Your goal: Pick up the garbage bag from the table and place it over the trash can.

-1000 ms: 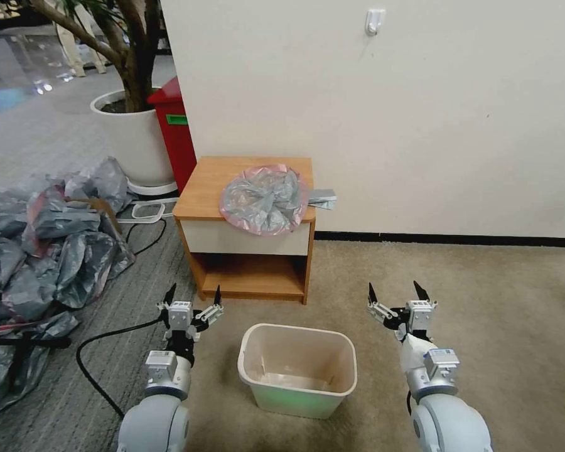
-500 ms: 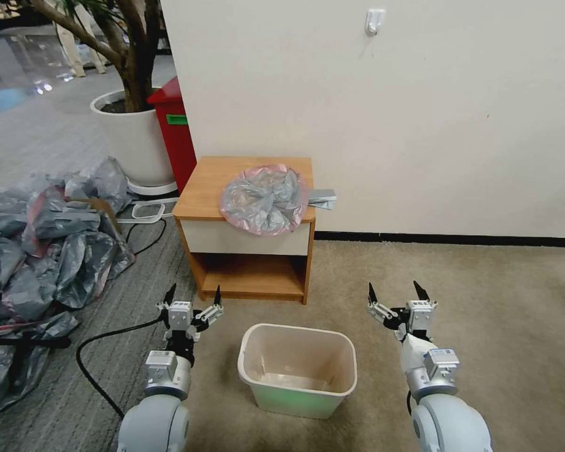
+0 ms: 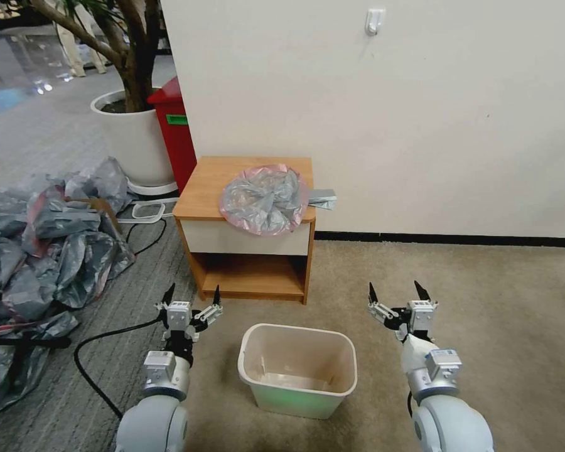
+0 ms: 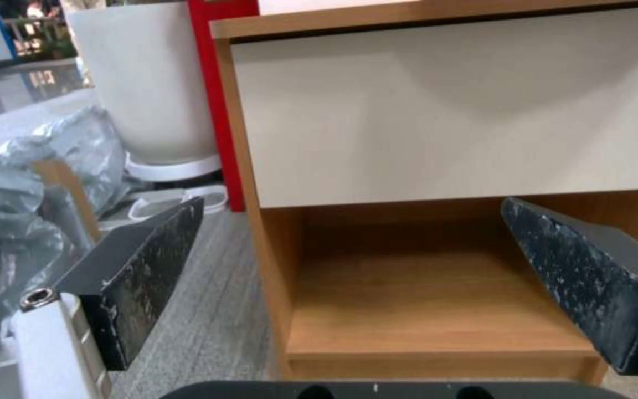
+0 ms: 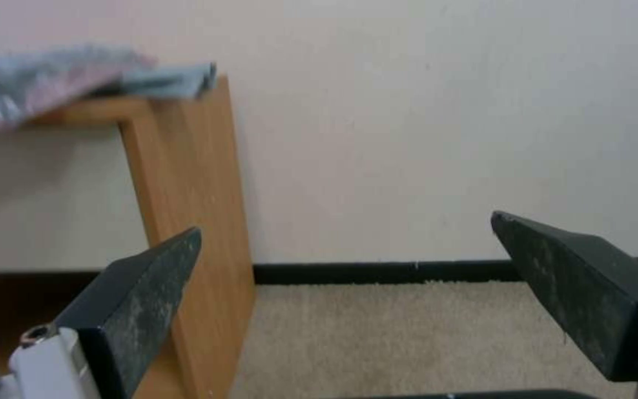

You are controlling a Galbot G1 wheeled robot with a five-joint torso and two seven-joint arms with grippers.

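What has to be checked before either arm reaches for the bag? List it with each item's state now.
1. The garbage bag lies on the table, its edge hanging over the front: ok.
2. Left end effector open, low, in front of the table's lower shelf, holding nothing: ok.
3. Right end effector open, low over the carpet to the right of the table, holding nothing: ok.
4. The trash can stands upright on the carpet between the arms, mouth open, no liner over its rim: ok.
5. Nothing stands between the end effectors and the bag: ok.
6. Whether the bag's mouth is open enough to spread: cannot tell.
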